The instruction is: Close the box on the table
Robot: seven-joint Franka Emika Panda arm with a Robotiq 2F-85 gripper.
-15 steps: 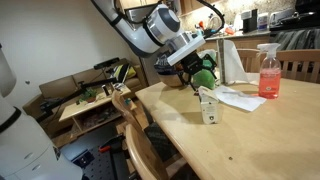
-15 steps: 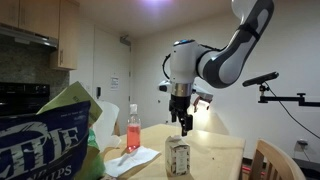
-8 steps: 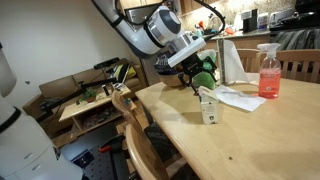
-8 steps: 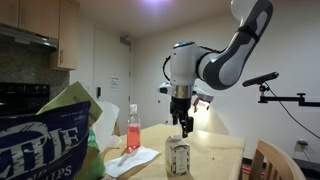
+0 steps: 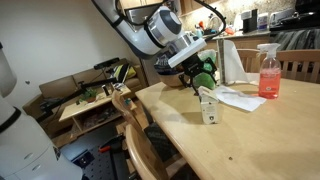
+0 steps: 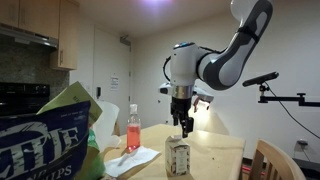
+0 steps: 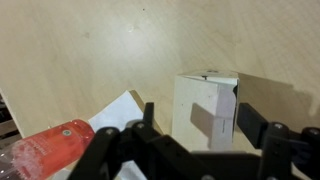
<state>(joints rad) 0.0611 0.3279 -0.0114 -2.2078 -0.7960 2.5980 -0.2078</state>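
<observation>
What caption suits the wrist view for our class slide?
Open jaws hang above the cream box on the table, beside white paper and a pink spray bottle.

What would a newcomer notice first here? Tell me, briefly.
The gripper hangs just above the small white box standing on the table, jaws apart. A pink spray bottle stands nearby beside paper sheets, and a blue snack bag fills the near corner of an exterior view.
</observation>
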